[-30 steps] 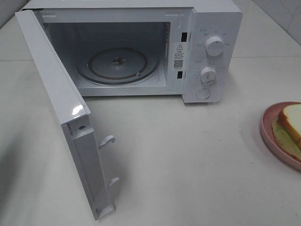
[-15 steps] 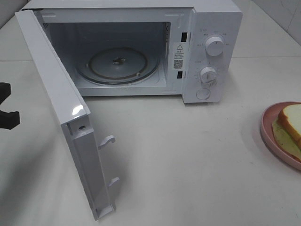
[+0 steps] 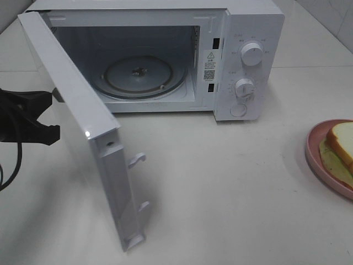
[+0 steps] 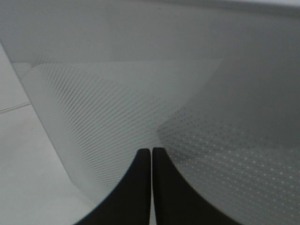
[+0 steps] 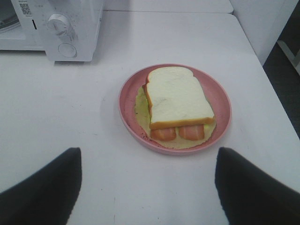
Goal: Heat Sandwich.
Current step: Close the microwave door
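The sandwich (image 5: 176, 96) of white bread with a tan crust lies on a round pink plate (image 5: 220, 98), over a pale green layer. In the high view the sandwich (image 3: 342, 141) and plate (image 3: 314, 149) sit at the right edge. My right gripper (image 5: 148, 159) is open and empty, just short of the plate, and is out of the high view. The white microwave (image 3: 251, 33) stands open with a bare glass turntable (image 3: 138, 74). My left gripper (image 3: 48, 98) is against the outer side of the door (image 3: 77, 110). In the left wrist view it (image 4: 151, 157) is shut and empty.
The door juts far out over the table's left front. Two latch hooks (image 3: 138, 160) stick out of its free edge. The microwave's dials (image 3: 252, 54) face front. In the right wrist view the table's edge (image 5: 262, 70) runs close beside the plate.
My left gripper has come in from the left edge to the door's outer side. The door has swung a little toward shut. The plate and sandwich have not moved.
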Available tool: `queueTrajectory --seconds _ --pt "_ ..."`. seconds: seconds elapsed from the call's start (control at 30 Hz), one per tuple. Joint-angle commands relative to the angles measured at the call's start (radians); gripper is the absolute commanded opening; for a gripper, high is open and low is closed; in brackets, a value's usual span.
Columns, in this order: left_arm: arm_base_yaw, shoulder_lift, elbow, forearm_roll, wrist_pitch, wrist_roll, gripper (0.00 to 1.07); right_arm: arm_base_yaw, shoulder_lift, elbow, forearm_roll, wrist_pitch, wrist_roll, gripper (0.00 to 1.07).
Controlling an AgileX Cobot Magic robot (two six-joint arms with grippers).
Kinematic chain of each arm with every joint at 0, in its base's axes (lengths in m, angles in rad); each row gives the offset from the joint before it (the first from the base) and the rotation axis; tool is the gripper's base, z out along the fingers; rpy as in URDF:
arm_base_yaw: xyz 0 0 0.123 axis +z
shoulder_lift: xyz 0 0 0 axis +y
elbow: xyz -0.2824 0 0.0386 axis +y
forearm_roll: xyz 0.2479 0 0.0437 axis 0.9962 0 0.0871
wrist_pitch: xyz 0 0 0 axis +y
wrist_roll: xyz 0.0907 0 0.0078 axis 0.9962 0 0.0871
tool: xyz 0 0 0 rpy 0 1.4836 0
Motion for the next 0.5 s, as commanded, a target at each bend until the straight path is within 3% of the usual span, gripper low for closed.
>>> queueTrajectory --seconds 0.03,0.5 --pt "-0.032 0.014 -0.03 0.0 -0.022 -0.008 0.0 -0.004 -0.026 0.006 0.0 -0.01 -0.011 0.76" --pt "-0.177 0.137 -0.167 -0.08 -0.019 -0.008 0.0 -0.004 -0.026 0.006 0.0 -0.01 -0.01 0.76"
